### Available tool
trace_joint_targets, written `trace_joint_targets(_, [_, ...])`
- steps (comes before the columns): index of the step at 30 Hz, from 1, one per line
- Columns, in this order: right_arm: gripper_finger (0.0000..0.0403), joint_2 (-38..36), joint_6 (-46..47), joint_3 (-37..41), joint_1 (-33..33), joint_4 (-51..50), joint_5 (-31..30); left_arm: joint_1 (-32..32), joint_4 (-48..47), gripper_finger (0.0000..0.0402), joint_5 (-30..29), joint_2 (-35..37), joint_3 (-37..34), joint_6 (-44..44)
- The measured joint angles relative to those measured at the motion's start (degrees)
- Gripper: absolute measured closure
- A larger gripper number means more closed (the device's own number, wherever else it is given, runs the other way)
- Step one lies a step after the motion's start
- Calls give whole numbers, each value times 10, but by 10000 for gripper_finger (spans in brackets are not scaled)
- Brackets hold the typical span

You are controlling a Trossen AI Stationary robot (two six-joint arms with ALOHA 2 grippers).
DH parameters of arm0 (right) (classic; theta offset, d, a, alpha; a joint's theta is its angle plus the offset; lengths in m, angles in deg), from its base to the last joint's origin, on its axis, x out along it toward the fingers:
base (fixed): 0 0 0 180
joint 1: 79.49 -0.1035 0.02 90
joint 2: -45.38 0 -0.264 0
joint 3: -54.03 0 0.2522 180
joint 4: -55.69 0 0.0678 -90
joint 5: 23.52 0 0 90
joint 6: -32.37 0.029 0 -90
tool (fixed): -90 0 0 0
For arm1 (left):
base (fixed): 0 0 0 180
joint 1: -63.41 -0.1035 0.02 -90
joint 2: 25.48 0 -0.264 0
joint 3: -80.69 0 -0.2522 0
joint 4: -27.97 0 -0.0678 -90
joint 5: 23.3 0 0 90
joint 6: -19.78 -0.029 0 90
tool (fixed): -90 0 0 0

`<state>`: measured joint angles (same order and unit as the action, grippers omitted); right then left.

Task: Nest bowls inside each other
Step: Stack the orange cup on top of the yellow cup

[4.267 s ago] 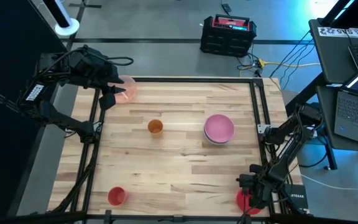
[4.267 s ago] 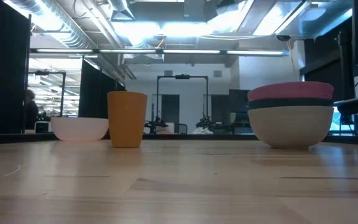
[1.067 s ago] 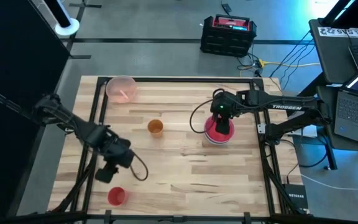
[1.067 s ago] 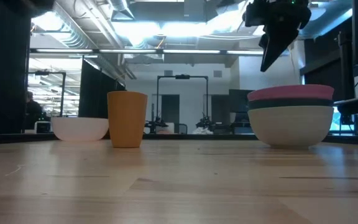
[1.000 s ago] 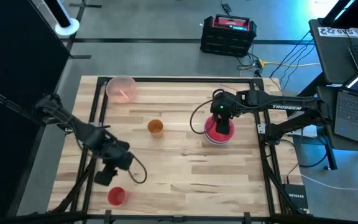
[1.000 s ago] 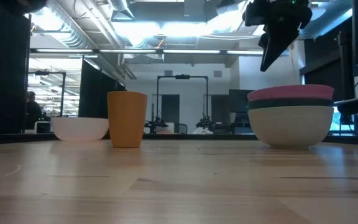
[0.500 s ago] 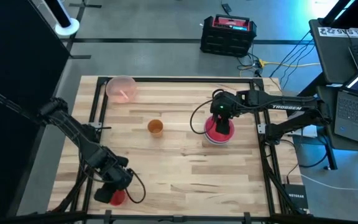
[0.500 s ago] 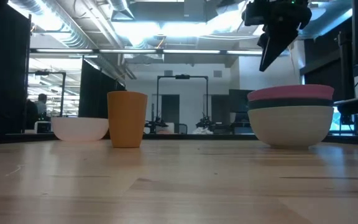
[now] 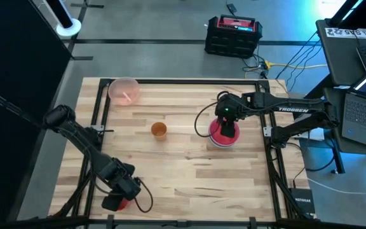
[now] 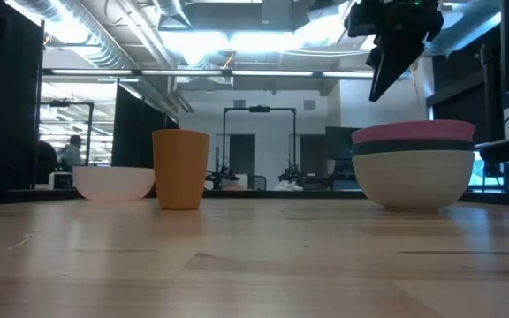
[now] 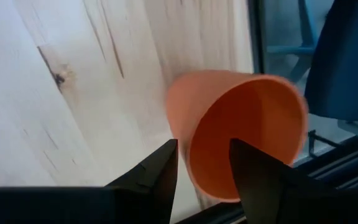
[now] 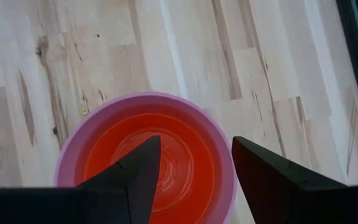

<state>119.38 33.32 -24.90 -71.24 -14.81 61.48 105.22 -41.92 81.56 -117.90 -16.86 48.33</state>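
Note:
A small red cup [image 9: 123, 203] stands at the table's near left corner. My left gripper [image 9: 114, 202] is right above it, pointing down and open. In the left wrist view one finger stands outside the cup's [image 11: 241, 130] wall and the other over its hollow, my left gripper [image 11: 202, 152] apart from it. At centre right a red bowl [image 12: 157, 162] sits inside a mauve-pink one [image 12: 73, 146], atop the stack [image 9: 224, 132] of teal and pale bowls [image 10: 414, 177]. My right gripper [image 12: 196, 142] hovers open above the stack. A light pink bowl [image 9: 123, 90] and an orange cup [image 9: 159, 130] stand apart.
Black frame rails [image 9: 97, 140] run along the table's left and right sides; the red cup stands close to the left rail and the near edge. A black and red toolbox [image 9: 234, 35] lies on the floor beyond the far edge. Bare wood lies between the orange cup and the near edge.
My left gripper has gone toward the table's near edge and down, coming over the small red cup at the near left corner. Its fingers have stayed open. The cup has not moved.

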Motion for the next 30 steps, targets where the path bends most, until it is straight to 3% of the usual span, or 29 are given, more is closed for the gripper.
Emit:
trace_joint_targets(7, [217, 0, 0, 0, 0, -4, 0, 1, 30, 275, -6, -32, -16, 8])
trace_joint_targets(11, [217, 0, 0, 0, 0, -4, 1, -13, 19, 347, -8, -43, -13, 5])
trace_joint_targets(30, [217, 0, 2, 0, 0, 13, 20, -385, -246, 401, -116, 69, 171, -157])
